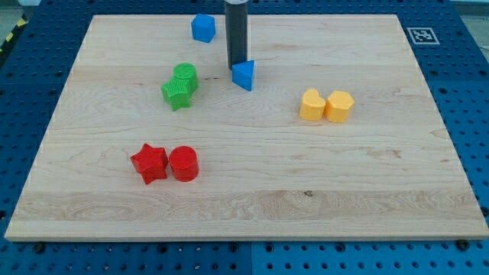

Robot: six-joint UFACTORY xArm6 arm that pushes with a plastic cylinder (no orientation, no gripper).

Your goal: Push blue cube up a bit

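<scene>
The arm is carrying no hand at all, so nothing is being grasped or let go; its dark rod (236,30) is coming straight down to the wooden worktop (367,198), and the tip (238,67) is resting just beside, perhaps touching, the upper left side of a blue triangular block (244,76). That is not the piece the task is asking for. The blue cube (203,27) is sitting close to the worktop's top edge, up and to the view's left of the tip and apart from it. To do this step well, I am thinking the tip should be leaving the triangular block alone, circling to the cube's lower face, and pressing on the middle of that face toward the view's top, so the cube is sliding straight and not twisting. Only a short nudge is wanted, since little board is remaining above it. The cube is looking small, matte and bright blue, though at this angle its outline is appearing slightly irregular, so I am only fairly sure of the shape. 2 green blocks (180,85) are lying well below the cube, clear of that path.
</scene>
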